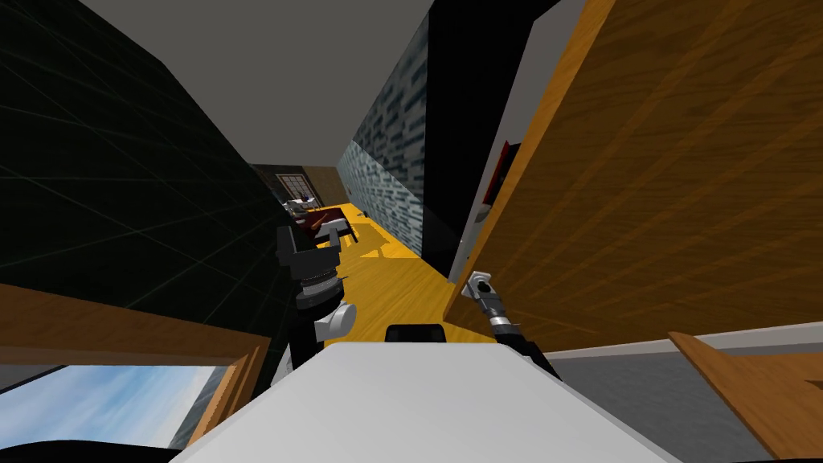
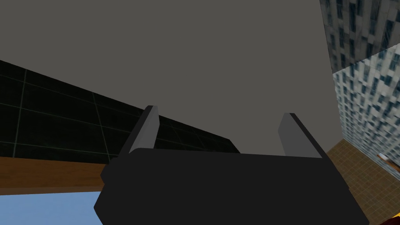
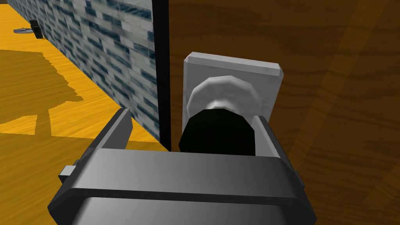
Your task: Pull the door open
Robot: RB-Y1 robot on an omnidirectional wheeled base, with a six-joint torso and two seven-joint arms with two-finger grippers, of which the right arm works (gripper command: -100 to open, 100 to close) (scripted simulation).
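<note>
A brown wooden door [image 1: 659,177] fills the right side of the head view, its edge turned toward me. In the right wrist view the door [image 3: 312,78] carries a light grey plate [image 3: 234,70] with a round black knob [image 3: 216,134]. My right gripper [image 3: 191,119] is open around the knob: one finger [image 3: 263,133] lies against its side, the other [image 3: 117,127] stands clear of it, past the door's edge. In the head view, that gripper [image 1: 480,283] sits at the door's edge. My left gripper [image 2: 218,129] is open and holds nothing, raised at my left [image 1: 289,241].
A blue-grey brick wall [image 1: 386,153] runs along the right of a yellow wood floor [image 1: 394,281], with a black area [image 1: 458,120] beside the door's edge. A dark tiled wall [image 1: 104,177] stands close on the left. Furniture [image 1: 317,217] sits at the far end.
</note>
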